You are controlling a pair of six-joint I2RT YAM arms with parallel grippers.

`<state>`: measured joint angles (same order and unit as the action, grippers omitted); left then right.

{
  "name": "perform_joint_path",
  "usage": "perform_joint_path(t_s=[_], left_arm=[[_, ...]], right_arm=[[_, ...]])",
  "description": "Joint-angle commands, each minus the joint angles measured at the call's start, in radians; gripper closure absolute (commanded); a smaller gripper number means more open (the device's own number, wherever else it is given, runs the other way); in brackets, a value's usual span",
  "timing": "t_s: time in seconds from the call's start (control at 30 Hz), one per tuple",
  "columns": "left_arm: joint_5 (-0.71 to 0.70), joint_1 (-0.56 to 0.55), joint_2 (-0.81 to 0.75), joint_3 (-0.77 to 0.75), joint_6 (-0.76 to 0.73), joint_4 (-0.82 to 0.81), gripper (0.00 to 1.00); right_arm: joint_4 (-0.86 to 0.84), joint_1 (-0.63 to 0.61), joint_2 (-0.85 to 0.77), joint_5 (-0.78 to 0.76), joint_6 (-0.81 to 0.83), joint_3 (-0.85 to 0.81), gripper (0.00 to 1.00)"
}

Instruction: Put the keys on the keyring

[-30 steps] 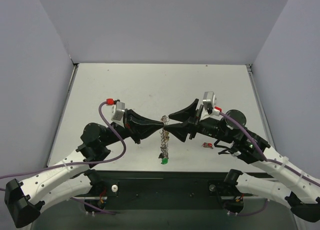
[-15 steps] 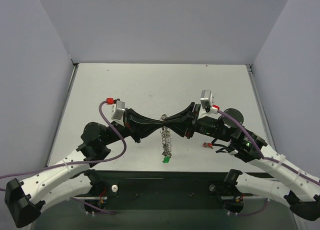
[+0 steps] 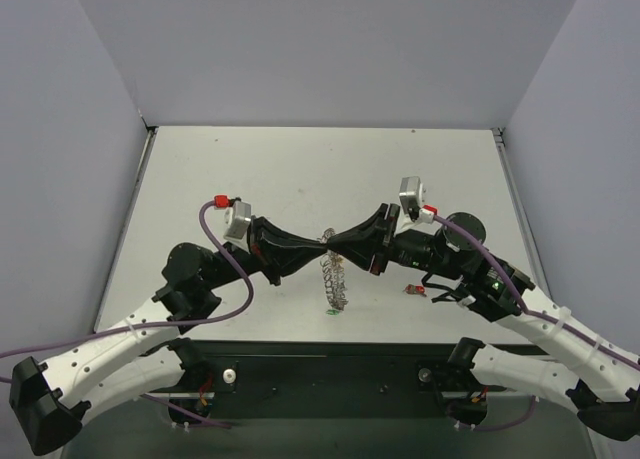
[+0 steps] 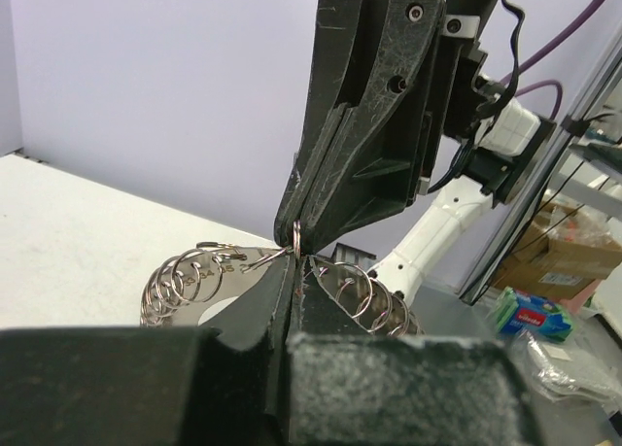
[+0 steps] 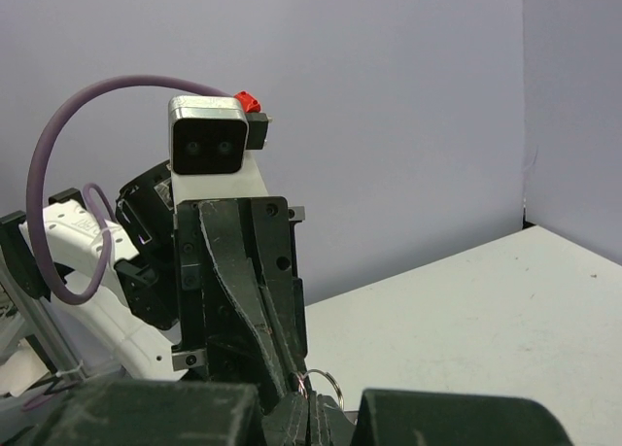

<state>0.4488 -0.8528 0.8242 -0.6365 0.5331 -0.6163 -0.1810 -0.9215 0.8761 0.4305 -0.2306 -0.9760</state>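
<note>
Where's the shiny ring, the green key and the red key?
keyring (image 3: 334, 277), top view, frilly hanging middle.
green key (image 3: 331, 312), top view, green head.
red key (image 3: 411, 291), top view, red head.

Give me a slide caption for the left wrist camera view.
Left gripper and right gripper, both shut, meet tip to tip on the looped metal keyring.

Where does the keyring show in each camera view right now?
Top external: keyring at centre, just below the meeting jaws.
Left wrist: keyring lower centre, coils either side of the tips.
Right wrist: keyring bottom centre, one loop showing.
Shared landmark: left gripper and right gripper tip to tip.
</note>
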Motion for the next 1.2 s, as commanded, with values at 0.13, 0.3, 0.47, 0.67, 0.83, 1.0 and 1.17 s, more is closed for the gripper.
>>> perform_joint_path(t_s=[0.13, 0.3, 0.47, 0.67, 0.83, 1.0, 1.17], left_arm=[[0.062, -0.014, -0.06, -0.095, -0.079, 0.133, 0.64], [0.056, -0.014, -0.083, -0.155, -0.15, 0.323, 0.52], [0.021, -0.014, -0.106, -0.219, -0.234, 0.501, 0.5], [0.027, -0.014, -0.064, -0.331, -0.318, 0.728, 0.49], [0.165, -0.014, 0.044, -0.429, -0.36, 0.831, 0.49], [0.234, -0.015, 0.122, -0.473, -0.377, 0.875, 0.5], [0.232, -0.015, 0.15, -0.509, -0.406, 0.932, 0.5]], right_arm=[[0.064, 0.018, 0.023, 0.076, 0.05, -0.072, 1.0], [0.135, 0.027, 0.015, 0.089, 0.068, -0.087, 1.0], [0.244, 0.035, 0.023, 0.1, 0.114, -0.133, 1.0], [0.386, 0.039, 0.072, 0.142, 0.168, -0.202, 1.0], [0.471, 0.041, 0.101, 0.197, 0.215, -0.259, 1.0], [0.561, 0.041, 0.129, 0.232, 0.267, -0.305, 1.0], [0.641, 0.044, 0.155, 0.247, 0.319, -0.348, 1.0]])
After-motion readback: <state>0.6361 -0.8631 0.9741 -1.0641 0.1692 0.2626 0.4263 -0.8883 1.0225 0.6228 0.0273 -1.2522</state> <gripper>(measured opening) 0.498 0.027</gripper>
